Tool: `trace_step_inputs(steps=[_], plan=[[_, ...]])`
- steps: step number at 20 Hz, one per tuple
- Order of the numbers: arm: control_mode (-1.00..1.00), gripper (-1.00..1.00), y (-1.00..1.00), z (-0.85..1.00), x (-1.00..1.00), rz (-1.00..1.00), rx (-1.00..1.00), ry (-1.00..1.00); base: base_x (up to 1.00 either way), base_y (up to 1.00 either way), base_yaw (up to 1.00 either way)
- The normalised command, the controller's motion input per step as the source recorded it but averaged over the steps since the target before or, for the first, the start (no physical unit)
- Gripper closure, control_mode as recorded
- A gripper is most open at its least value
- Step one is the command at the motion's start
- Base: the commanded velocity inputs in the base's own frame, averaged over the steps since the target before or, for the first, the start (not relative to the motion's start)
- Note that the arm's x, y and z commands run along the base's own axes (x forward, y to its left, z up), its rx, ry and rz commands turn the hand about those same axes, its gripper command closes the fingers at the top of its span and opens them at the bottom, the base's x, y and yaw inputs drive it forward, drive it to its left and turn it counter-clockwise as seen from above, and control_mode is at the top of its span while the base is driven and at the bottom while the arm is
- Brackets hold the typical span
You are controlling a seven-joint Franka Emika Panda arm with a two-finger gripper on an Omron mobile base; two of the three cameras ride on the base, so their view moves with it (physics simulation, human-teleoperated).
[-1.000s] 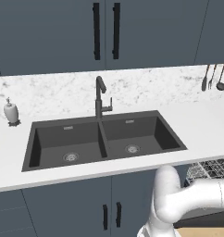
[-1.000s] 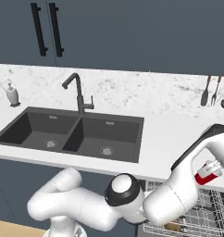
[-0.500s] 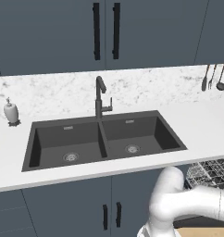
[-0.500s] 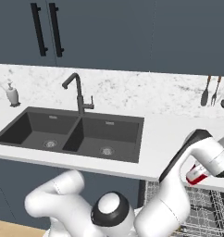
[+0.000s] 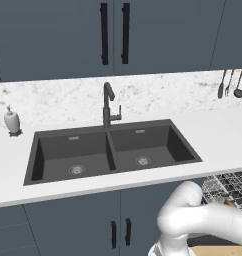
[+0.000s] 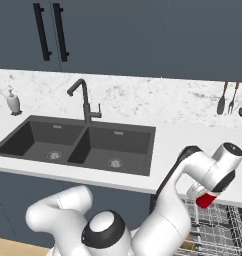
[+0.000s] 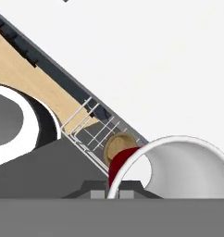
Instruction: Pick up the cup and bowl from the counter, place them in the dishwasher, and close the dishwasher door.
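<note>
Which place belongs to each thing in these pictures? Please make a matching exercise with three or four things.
Things:
1. cup
2. bowl
3. soap bottle
4. faucet

Places:
A. behind the double sink, at its middle
B. on the counter, left of the sink
C. at the pincer, above the dishwasher rack
D. in the wire rack

Pairs: 1-C, 2-D, 3-B, 4-A

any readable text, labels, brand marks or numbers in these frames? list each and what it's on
None to read. The soap bottle, faucet, cabinet doors, hanging utensils, red cup and dishwasher rack all have plain rendered surfaces with no lettering, logos or numbers. The counter bears only grey veining.
</note>
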Motion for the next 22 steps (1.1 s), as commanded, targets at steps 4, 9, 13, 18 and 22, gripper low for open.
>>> trace_step_inputs(steps=[4,9,13,18,22], plan=[[-1.00,1.00,0.00,-0.29,0.00,-0.17,-0.01,0.11,0.00,0.00,0.00],[-1.00,1.00,-0.09,-0.40,0.00,-0.18,0.00,0.08,0.00,0.00,0.00],[-1.00,1.00,-0.17,-0.41,0.00,-0.21,0.00,0.12,0.00,0.00,0.00],[-1.00,1.00,-0.14,-0.41,0.00,-0.23,0.00,0.07,0.00,0.00,0.00],[-1.00,1.00,-0.29,-0.41,-0.11,-0.15,0.00,0.00,0.00,0.00,0.00]])
